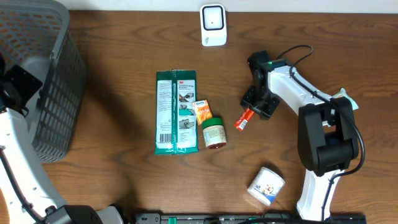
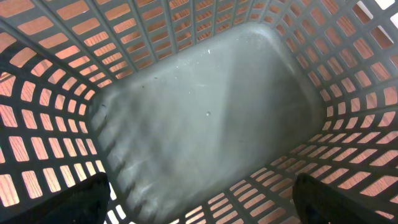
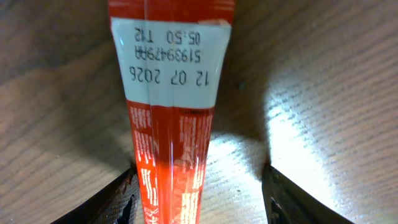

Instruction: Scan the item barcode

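A red tube with a white end lies on the wooden table right of centre. My right gripper is down over it. In the right wrist view the tube, printed with a date code, runs between the fingers of my right gripper. The left finger is against the tube, while the right finger stands a gap away, so the jaws are open. A white barcode scanner stands at the table's far edge. My left gripper hangs open and empty inside the grey basket.
The grey mesh basket fills the left side. A green wipes pack, a small orange box and a green-lidded jar lie mid-table. A white tub sits at the front right.
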`<action>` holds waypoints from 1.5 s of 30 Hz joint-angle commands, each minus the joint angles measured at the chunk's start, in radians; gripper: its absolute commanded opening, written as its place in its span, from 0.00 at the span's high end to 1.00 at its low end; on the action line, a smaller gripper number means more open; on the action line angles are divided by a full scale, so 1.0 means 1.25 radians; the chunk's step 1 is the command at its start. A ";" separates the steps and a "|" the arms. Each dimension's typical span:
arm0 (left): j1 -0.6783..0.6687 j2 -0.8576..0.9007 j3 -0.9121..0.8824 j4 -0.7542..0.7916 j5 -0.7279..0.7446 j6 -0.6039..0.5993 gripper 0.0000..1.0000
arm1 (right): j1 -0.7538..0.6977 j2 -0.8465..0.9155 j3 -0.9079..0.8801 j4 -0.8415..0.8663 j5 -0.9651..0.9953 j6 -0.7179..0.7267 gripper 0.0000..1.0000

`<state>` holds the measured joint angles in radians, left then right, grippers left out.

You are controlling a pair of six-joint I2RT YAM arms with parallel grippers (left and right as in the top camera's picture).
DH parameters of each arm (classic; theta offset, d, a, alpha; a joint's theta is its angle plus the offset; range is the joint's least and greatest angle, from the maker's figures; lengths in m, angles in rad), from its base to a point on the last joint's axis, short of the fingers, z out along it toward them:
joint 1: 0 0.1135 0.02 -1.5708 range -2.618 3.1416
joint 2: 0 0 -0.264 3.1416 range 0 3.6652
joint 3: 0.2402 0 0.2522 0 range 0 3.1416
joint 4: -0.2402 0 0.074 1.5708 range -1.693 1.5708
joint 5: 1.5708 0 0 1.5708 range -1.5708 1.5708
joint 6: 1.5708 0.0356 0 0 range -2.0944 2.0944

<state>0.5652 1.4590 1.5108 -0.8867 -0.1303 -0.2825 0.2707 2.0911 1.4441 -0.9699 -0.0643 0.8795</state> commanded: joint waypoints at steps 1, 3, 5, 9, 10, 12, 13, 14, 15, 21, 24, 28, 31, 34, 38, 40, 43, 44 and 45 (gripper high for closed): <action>0.002 0.006 0.011 -0.002 -0.005 0.010 0.07 | -0.004 -0.009 -0.015 -0.012 -0.009 0.021 0.41; 0.002 0.006 0.011 -0.002 -0.005 0.010 0.07 | -0.005 -0.009 -0.015 -0.012 -0.001 0.021 0.41; 0.002 0.006 0.011 -0.002 -0.005 0.010 0.07 | -0.006 -0.009 -0.015 -0.009 0.006 0.026 0.42; 0.002 0.006 0.011 -0.002 -0.005 0.010 0.07 | -0.008 -0.009 -0.015 -0.005 0.024 0.062 0.43; 0.002 0.006 0.011 -0.002 -0.005 0.010 0.07 | -0.008 -0.009 -0.015 -0.005 0.032 0.072 0.44; 0.002 0.006 0.011 -0.002 -0.005 0.010 0.07 | -0.008 -0.009 -0.015 -0.002 0.039 0.081 0.46; 0.002 0.006 0.011 -0.002 -0.005 0.010 0.07 | -0.008 -0.009 -0.015 0.001 0.039 0.081 0.48; 0.002 0.006 0.011 -0.002 -0.005 0.010 0.07 | -0.008 -0.009 -0.016 0.002 0.039 0.081 0.50; 0.002 0.006 0.011 -0.002 -0.005 0.010 0.07 | -0.008 -0.009 -0.015 0.002 0.039 0.081 0.51; 0.002 0.006 0.011 -0.002 -0.005 0.010 0.07 | -0.008 -0.009 -0.015 0.007 0.039 0.080 0.73; 0.002 0.006 0.011 -0.002 -0.005 0.010 0.06 | -0.008 -0.009 -0.016 0.007 0.038 0.080 0.75; 0.002 0.006 0.011 -0.002 -0.005 0.010 0.06 | -0.008 -0.009 -0.015 0.007 0.039 0.080 0.74; 0.002 0.006 0.011 -0.002 -0.005 0.010 0.06 | -0.008 -0.009 -0.015 0.007 0.038 0.080 0.78; 0.002 0.006 0.011 -0.002 -0.005 0.010 0.07 | -0.008 -0.009 -0.015 0.010 0.038 0.080 0.80; 0.002 0.006 0.011 -0.002 -0.005 0.010 0.07 | -0.008 -0.009 -0.015 0.012 0.038 0.080 0.99; 0.002 0.006 0.011 -0.002 -0.005 0.010 0.07 | -0.008 -0.009 -0.015 0.009 0.038 0.080 0.99; 0.002 0.006 0.011 -0.002 -0.005 0.010 0.07 | -0.008 -0.009 -0.015 0.006 0.038 0.080 0.99; 0.002 0.006 0.011 -0.002 -0.005 0.010 0.06 | -0.008 -0.009 -0.015 0.007 0.038 0.080 0.99; 0.002 0.006 0.011 -0.002 -0.005 0.010 0.07 | -0.008 -0.009 -0.015 0.006 0.038 0.080 0.99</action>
<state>0.5652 1.4590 1.5108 -0.8867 -0.1303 -0.2829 0.2707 2.0876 1.4414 -0.9615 -0.0441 0.9703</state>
